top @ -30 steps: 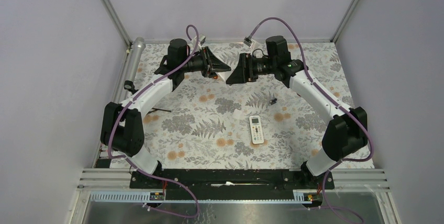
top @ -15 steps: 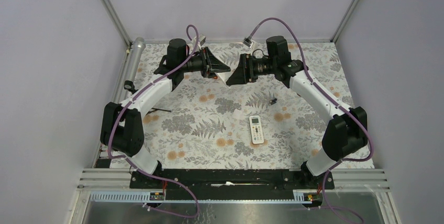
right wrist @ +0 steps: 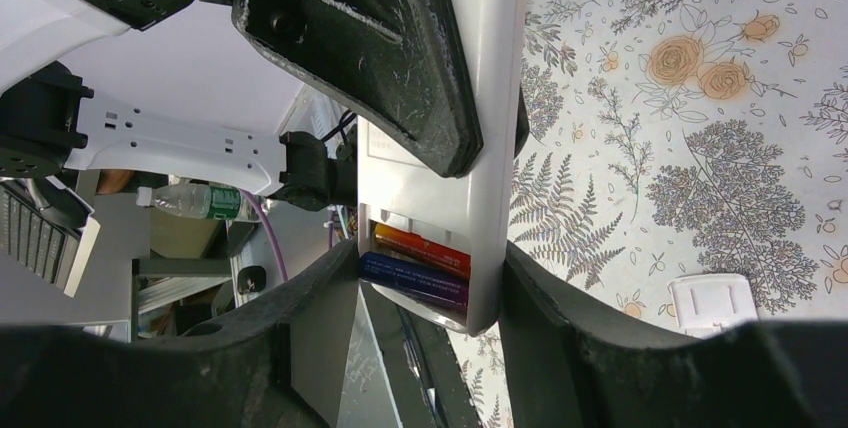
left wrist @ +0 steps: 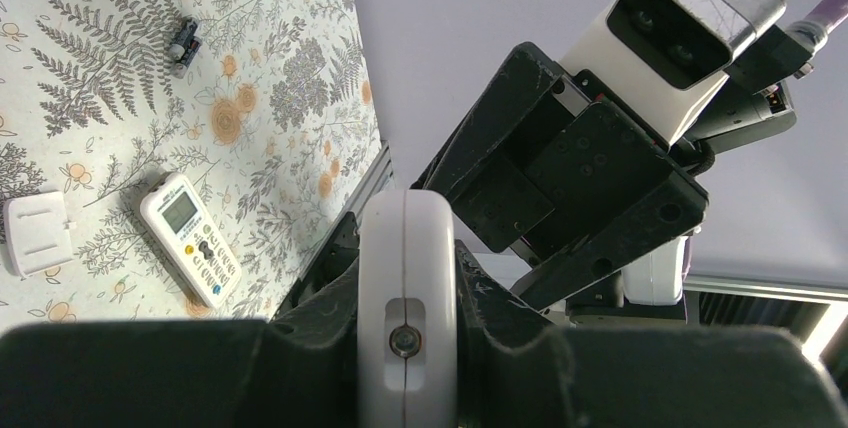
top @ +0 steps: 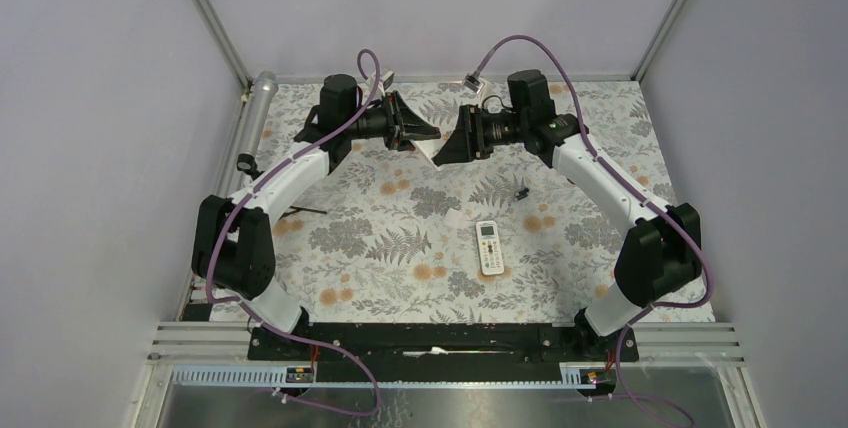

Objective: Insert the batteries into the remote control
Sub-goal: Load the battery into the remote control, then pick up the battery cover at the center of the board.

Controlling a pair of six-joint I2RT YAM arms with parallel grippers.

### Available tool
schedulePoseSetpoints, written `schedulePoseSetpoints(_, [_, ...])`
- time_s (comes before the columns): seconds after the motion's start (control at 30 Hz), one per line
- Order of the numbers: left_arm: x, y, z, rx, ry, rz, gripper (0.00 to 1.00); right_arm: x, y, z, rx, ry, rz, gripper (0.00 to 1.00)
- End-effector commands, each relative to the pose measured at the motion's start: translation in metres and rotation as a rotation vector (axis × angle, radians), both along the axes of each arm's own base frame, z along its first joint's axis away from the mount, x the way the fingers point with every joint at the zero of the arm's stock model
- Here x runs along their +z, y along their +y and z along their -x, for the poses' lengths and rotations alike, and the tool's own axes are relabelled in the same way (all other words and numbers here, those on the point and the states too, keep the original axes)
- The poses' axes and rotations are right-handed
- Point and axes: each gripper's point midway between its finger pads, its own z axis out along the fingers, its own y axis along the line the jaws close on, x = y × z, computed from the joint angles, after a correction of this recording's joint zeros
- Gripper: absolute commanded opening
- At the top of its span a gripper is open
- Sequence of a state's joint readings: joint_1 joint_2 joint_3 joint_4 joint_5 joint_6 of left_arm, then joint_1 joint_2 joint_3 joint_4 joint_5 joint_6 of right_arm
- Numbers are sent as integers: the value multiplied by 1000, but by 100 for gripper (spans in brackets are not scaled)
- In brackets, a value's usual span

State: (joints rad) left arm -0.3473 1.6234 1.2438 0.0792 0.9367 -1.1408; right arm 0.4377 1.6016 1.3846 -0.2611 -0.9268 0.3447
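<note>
White remote control (right wrist: 492, 78), 2 red-and-blue batteries (right wrist: 415, 260), table (top: 385, 248) in grey ferns and orange flowers.

Top camera, high at the near edge, overlooks the whole floral-printed desk (top: 400, 248). Wrist cameras face each other at close range, sharing the slim white-edged remote control (left wrist: 405, 248).

1. We see our right gripper (top: 447, 146) sitting a touch further right than a second ago.
2. Between it and our left gripper (top: 420, 128), a pale sliver of the slim white-edged remote control (top: 426, 146) now shows.
</note>
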Motion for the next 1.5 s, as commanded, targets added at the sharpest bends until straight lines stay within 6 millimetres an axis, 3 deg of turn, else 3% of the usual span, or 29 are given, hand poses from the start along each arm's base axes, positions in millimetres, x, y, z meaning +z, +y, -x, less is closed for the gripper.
schedulePoseSetpoints(0.0, [19,0,-4,10,-67,13,0,28,6,2,46,-82,-51,54])
schedulePoseSetpoints(0.47, [28,0,4,-21,-52,55,0,33,7,8,78,-104,-89,40])
schedulePoseSetpoints(0.53, [27,0,4,-24,-56,55,0,36,7,7,74,-102,-93,49])
schedulePoseSetpoints(0.63, [29,6,1,-18,-93,69,0,46,3,0,20,-88,-116,72])
schedulePoseSetpoints(0.73, [42,19,-4,12,-196,114,0,65,-15,-23,-111,-85,-186,89])
schedulePoseSetpoints(0.83, [55,26,-3,15,-312,111,0,68,-42,-43,-273,-47,-231,99])
schedulePoseSetpoints(1.03, [60,31,0,9,-445,13,0,29,-100,-72,-540,39,-153,100])
schedulePoseSetpoints(1.2, [62,40,-5,66,-511,-89,0,-40,-133,-74,-640,12,186,96])
schedulePoseSetpoints(1.3, [67,46,-9,128,-552,-121,0,-72,-125,-61,-594,-52,352,90])
schedulePoseSetpoints(1.4, [73,58,-16,229,-589,-172,0,-98,-94,-46,-505,-121,478,86])
schedulePoseSetpoints(1.47, [75,69,-22,310,-603,-229,0,-102,-78,-48,-539,-44,503,74])
